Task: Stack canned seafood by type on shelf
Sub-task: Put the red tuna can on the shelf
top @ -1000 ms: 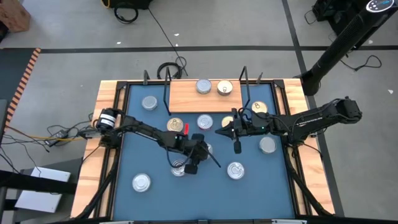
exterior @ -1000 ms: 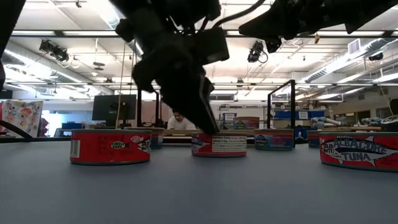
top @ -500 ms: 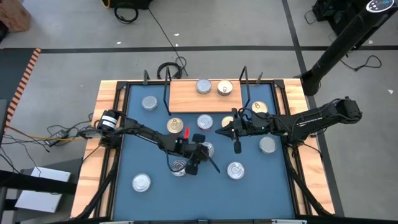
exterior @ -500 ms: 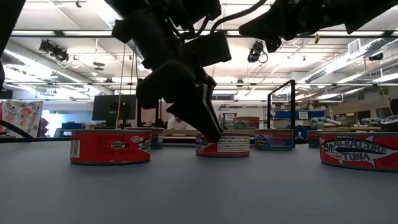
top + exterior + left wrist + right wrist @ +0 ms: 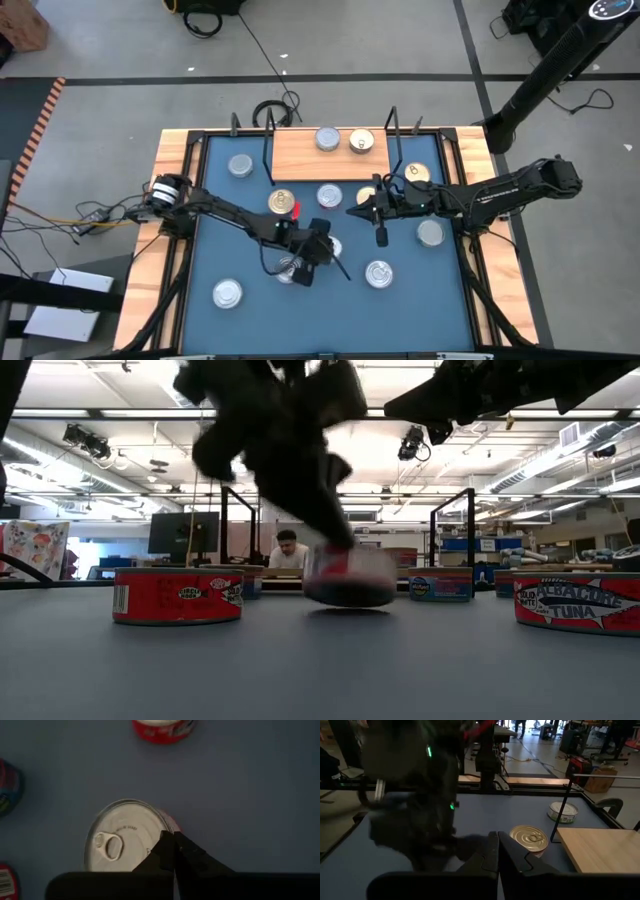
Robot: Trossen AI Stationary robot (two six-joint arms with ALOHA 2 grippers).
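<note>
Overhead, the left gripper [image 5: 322, 247] sits mid-table over a tin [image 5: 330, 243], below the shelf [image 5: 330, 155]. Low down, that tin [image 5: 349, 573] hangs clear of the table. Its wrist view shows fingers [image 5: 165, 851] clamped on the rim. The right gripper [image 5: 354, 212] hovers clenched, empty.

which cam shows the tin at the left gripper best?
Left wrist view: the tin sits low in the frame, lid and pull tab clear, the shut left gripper at its rim. Low view shows it blurred. High view: mostly hidden under the arm. Right wrist view: can't pick it out.
</note>
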